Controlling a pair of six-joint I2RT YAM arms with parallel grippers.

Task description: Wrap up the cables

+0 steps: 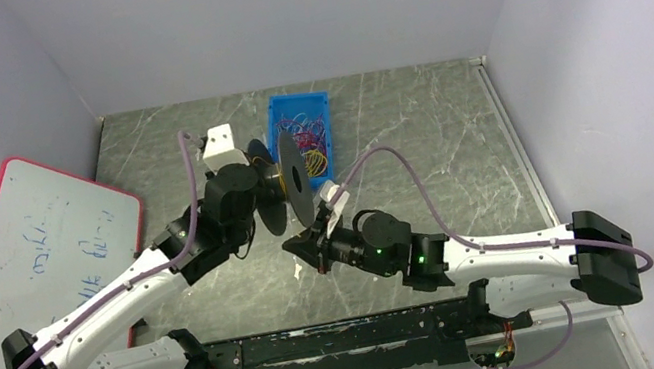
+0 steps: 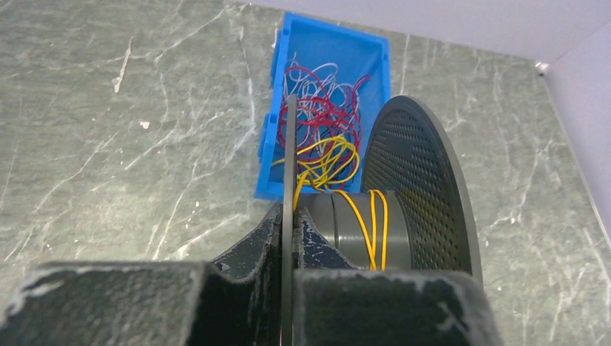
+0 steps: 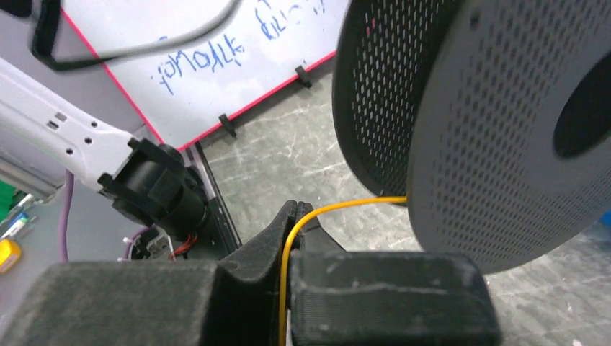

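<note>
Where pale lilac walls [image 1: 272, 11] box in the grey marbled table [image 1: 415, 128], a red-rimmed whiteboard [image 1: 41, 255] leans at left. Loose cables [image 2: 324, 130] fill the blue bin [image 2: 268, 162] at the back — left gripper [image 2: 288, 216] clamps the spool [image 2: 421, 180] flange, right gripper [image 3: 297, 213] pinches a yellow cable [image 3: 339, 205].

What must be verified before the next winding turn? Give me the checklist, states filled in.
1. Left jaws shut on the thin flange of the dark grey perforated plastic spool: ok.
2. Right jaws shut on the thin yellow wire: ok.
3. Yellow wire reaches the spool from the right jaws: ok.
4. Yellow turns sit on the spool's hub: ok.
5. Yellow wire free of the red and white tangle in the blue plastic bin: cannot tell.
</note>
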